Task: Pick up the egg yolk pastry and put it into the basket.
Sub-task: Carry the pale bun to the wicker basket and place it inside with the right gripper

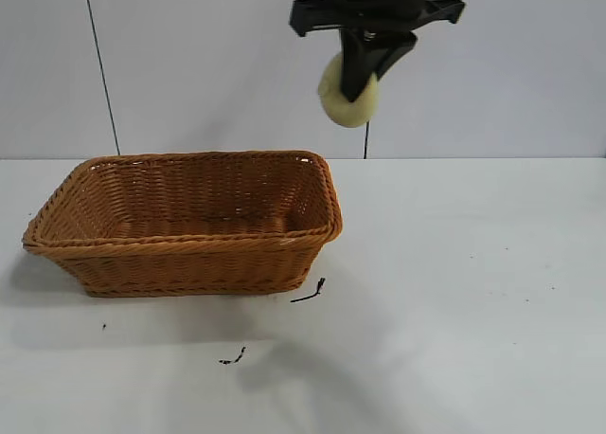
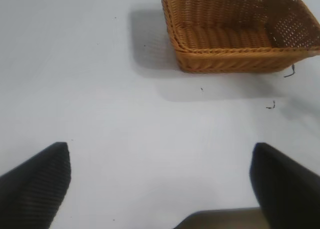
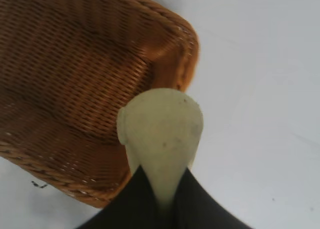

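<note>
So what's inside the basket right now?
Nothing shows inside the basket, only bare weave. The near wall hides part of the floor. The pastry hangs above its right end, pinched in the right gripper.

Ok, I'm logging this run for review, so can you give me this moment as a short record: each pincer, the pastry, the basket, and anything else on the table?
right pincer: shut on the pale yellow-green rounded egg yolk pastry, held in the air above the basket's right end
left pincer: open, above bare table, apart from the basket
basket: large orange-brown woven wicker basket, upright on the white table, nothing seen inside
litter: two small dark scraps in front of the basket
</note>
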